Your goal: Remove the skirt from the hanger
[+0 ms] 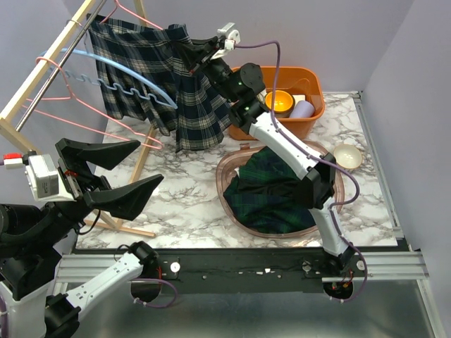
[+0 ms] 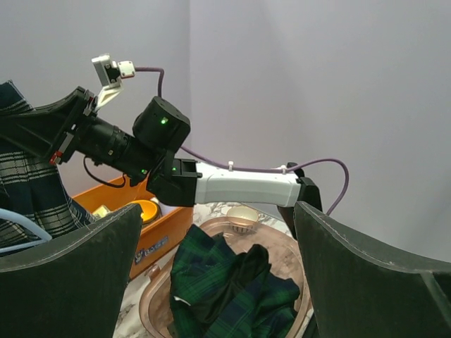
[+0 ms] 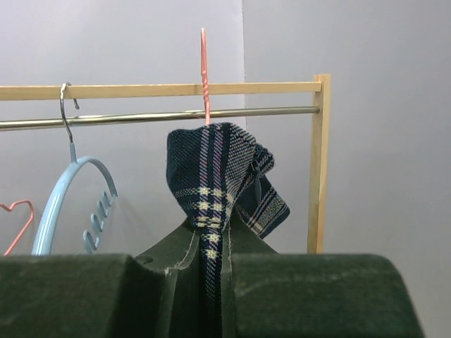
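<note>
Nearest, at the left, the left gripper (image 1: 149,163) hung with its jaws spread wide and nothing between them, well apart from the clothes and pointing across the marble table (image 1: 183,204). Right of it and a little farther, a clear pinkish basin (image 1: 224,172) held a crumpled dark green plaid garment (image 1: 271,190). The right arm rose over that basin and reached to the far left, so it was plainly the nearer arm to the work. At its end the right gripper (image 1: 194,60) was clamped on a bunched fold of the skirt (image 1: 151,77) — the wrist view showed navy plaid cloth pinched between the two fingers and rising above them. The skirt was still draped over the pink hanger (image 3: 204,70), whose hook stood straight above the grip and clear of the metal rail (image 3: 141,116) of the wooden rack (image 3: 320,162). Most of the cloth lay to the left of the gripper and below it, spread roughly left to right along the hanger. An empty blue hanger (image 1: 134,77) hung just near of the skirt. Judging from this, the release turned on drawing the cloth rightward, off the hanger's right end — a straight downward tug would likely drag the hanger along.
</note>
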`<move>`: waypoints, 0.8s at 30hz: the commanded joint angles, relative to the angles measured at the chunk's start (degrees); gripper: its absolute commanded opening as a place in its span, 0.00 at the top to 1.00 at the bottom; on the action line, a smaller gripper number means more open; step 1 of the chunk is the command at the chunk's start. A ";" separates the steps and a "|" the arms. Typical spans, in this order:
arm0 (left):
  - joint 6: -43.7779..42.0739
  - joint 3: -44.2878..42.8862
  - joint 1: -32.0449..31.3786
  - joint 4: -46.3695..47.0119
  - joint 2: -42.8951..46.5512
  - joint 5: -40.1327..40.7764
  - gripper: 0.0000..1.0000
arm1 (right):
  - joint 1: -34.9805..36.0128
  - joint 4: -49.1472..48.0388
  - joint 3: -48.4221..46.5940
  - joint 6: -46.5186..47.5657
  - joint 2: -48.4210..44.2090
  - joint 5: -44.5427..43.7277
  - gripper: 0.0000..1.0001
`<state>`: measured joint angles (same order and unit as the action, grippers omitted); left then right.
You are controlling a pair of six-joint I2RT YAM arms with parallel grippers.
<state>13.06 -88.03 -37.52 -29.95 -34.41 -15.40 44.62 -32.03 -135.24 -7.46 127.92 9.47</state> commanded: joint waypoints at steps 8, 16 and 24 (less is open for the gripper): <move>-1.11 0.75 0.08 -0.54 -0.39 2.74 0.01 | 0.03 -11.74 11.56 2.19 -12.51 -2.62 0.99; -2.60 -0.48 -0.01 -2.04 -2.41 5.81 0.01 | 0.03 -13.76 22.38 4.03 -20.07 -3.67 0.99; -2.78 -2.06 0.08 -1.78 -5.31 9.42 0.01 | -0.06 -13.15 32.14 6.94 -29.03 -5.34 0.99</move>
<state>11.11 -88.09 -37.52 -31.55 -37.82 -9.34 44.62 -36.71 -105.27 -2.96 106.50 7.53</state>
